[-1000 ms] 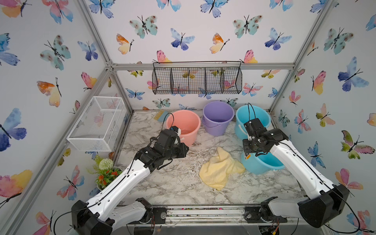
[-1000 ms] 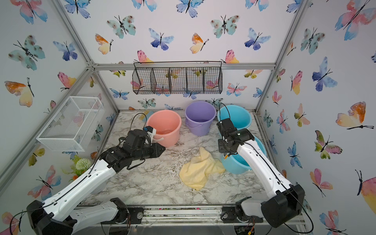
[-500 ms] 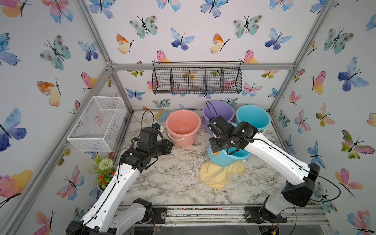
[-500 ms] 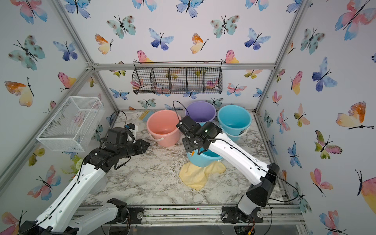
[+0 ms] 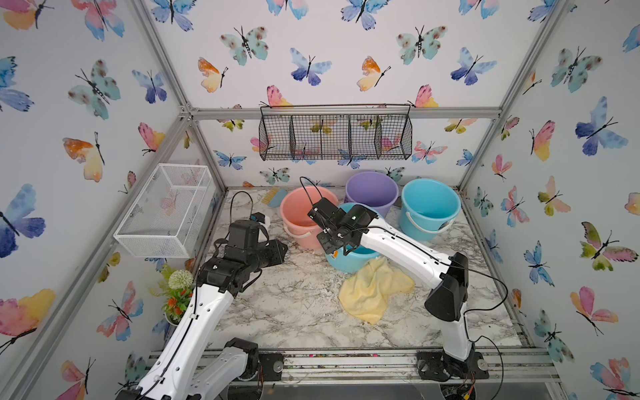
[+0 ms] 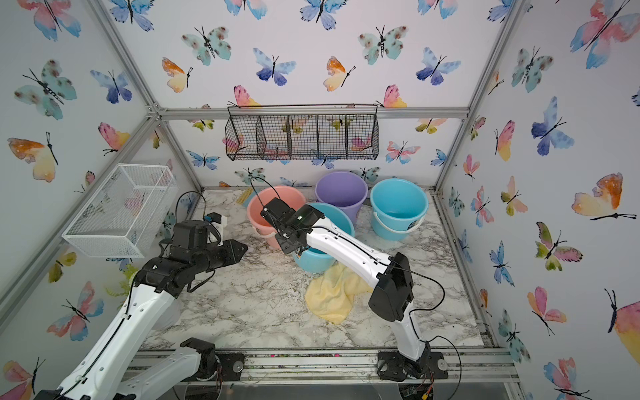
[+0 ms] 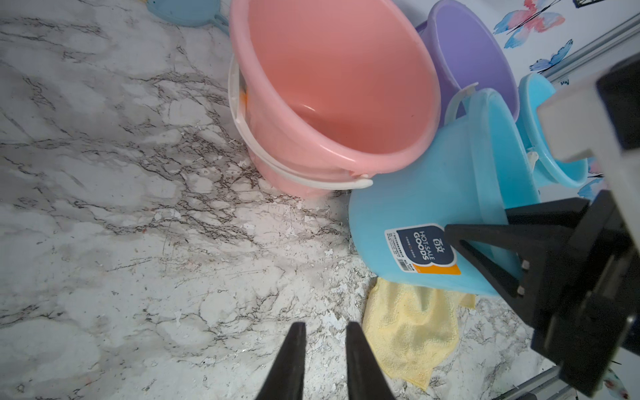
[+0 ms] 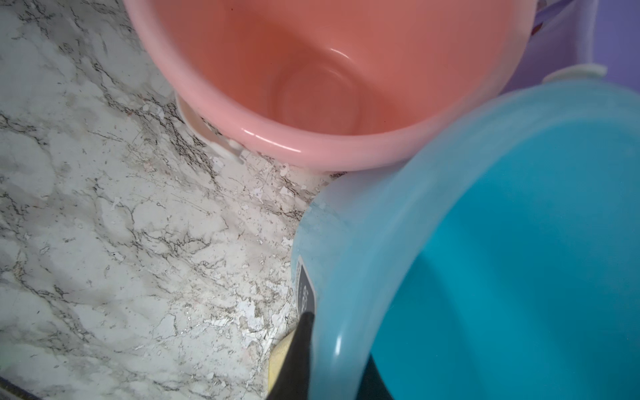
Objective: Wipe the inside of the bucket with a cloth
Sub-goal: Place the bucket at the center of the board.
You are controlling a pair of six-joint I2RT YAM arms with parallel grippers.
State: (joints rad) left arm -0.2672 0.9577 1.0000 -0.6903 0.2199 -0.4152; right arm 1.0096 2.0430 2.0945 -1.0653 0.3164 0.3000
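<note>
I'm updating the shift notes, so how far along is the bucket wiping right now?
Done: the right end effector grips the labelled blue bucket by its rim, beside the pink bucket. In hand: that bucket is tilted, its base over the edge of the yellow cloth. Remaining: the left end effector is empty, slightly open; cloth pickup and all wiping remain.

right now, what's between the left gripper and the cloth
Only bare marble table. The left wrist view shows nothing between the left gripper and the cloth, and both top views agree.
</note>
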